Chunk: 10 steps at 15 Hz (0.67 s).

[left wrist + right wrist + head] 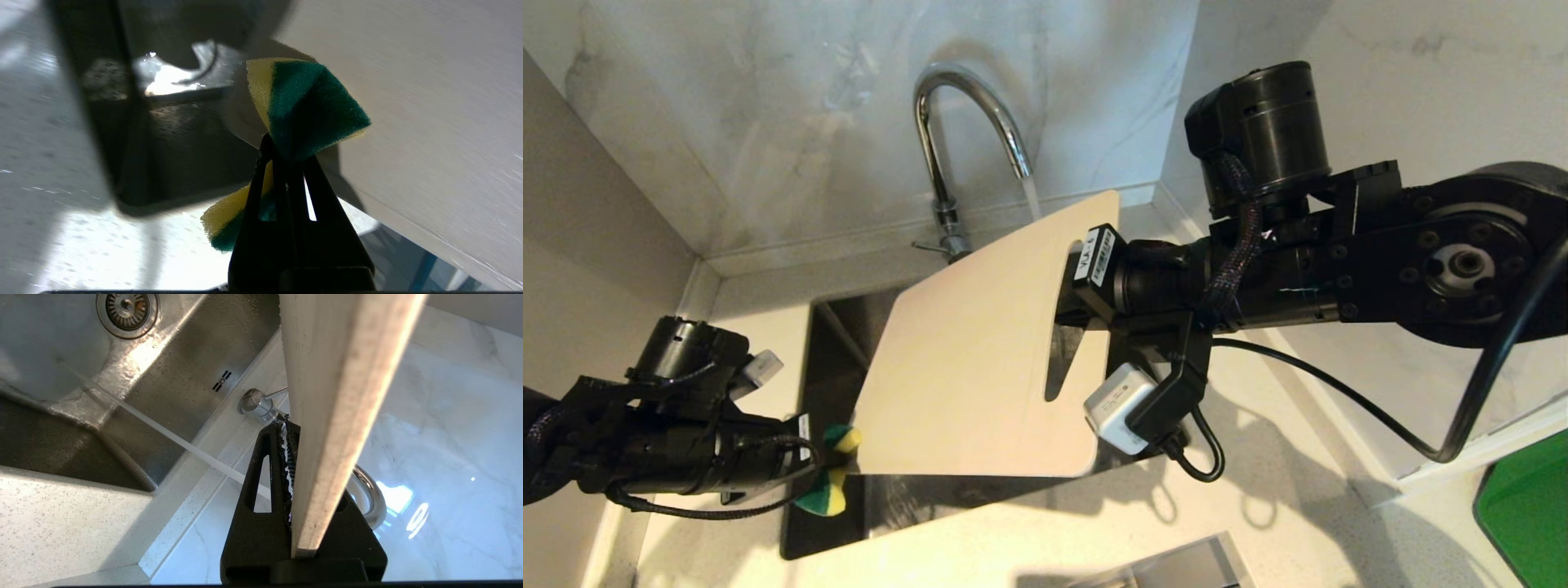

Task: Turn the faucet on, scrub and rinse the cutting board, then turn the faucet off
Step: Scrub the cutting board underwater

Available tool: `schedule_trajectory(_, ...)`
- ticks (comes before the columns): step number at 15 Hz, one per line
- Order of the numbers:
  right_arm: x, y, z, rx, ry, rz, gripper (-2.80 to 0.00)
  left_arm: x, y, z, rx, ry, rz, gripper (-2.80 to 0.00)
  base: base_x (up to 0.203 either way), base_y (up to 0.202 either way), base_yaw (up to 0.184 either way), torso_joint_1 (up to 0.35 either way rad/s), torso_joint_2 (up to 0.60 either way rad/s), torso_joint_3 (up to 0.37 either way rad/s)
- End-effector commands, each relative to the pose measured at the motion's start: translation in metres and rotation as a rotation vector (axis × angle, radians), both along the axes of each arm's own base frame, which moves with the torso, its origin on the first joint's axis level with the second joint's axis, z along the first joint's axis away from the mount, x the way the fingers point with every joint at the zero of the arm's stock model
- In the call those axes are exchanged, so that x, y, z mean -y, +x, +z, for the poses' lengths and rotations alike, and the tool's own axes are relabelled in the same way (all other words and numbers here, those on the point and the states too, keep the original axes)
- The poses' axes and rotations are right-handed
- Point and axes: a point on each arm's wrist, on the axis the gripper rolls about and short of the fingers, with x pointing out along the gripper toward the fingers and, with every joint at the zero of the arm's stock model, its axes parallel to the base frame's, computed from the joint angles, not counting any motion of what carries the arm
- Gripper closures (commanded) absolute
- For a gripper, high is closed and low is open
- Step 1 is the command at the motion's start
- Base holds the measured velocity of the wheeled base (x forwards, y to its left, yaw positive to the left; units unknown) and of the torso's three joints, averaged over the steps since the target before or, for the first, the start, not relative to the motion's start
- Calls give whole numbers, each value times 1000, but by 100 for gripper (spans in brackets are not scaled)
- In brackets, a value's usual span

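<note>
Water [1031,196] running from faucet [964,106], upper centre. Right tool [1072,282] pinching cutting board [972,359] over sink [829,343]; left tool [821,469], lower left, pinching sponge [832,482].

The right gripper [1068,306] clamps the cream wooden cutting board [968,359] above the steel sink [837,343]; the chrome gooseneck faucet [956,122] runs; the left gripper [818,471] pinches a green-and-yellow sponge [832,482].
</note>
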Motion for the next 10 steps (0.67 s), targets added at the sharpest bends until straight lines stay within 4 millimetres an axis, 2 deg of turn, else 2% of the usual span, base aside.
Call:
schedule_trajectory(1,2,-4,1,12,-5,8,0,-18,12,-13,-36,-1,36,0,0,0,0,0,0,0)
schedule_trajectory(5,6,-8,-5,-4,-19,6,0,-49,23,-8,4,0,63,0,0,0,0,0,0,0)
schedule_trajectory(7,8,-11,-8,-11,-26,6,0,-55,23,11,60,-26,64,0,0,0,0,0,0,0)
schedule_trajectory(10,12,-16,-9,-13,-29,3,0,-62,18,56,149,-44,77,0,0,0,0,0,0,0)
